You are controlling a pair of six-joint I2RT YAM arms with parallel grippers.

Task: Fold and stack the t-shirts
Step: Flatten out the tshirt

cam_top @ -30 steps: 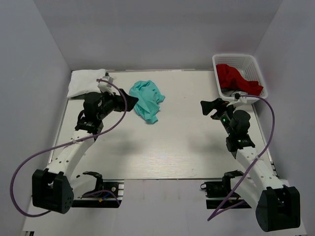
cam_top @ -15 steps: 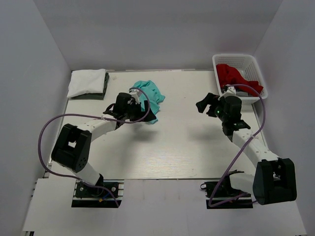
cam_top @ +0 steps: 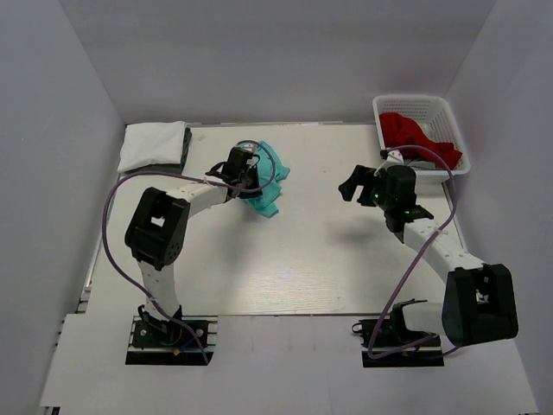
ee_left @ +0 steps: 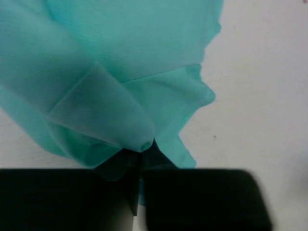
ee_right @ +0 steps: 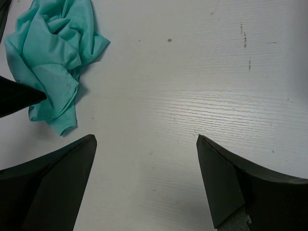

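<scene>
**Teal shirt pinched by the left gripper; right gripper open and well apart**

In the top view the teal-green t-shirt is seen crumpled on the table, above and left of the frame's centre. Its longer run lies roughly top to bottom. The left gripper is set against its left edge. In the left wrist view a fold of the cloth is shown clamped between the closed jaws at the lower middle, with the rest fanning upward.

The right gripper is held with its jaws spread wide and nothing between them, well apart to the shirt's right. In its own wrist view the shirt lies at the upper left. The left arm is thus by far the nearer, and a second grasp would likely have to be reached leftward across bare table.

Whether hem, sleeve or collar is pinched cannot be made out. Part of the shirt is hidden beneath the left wrist in the top view.
</scene>
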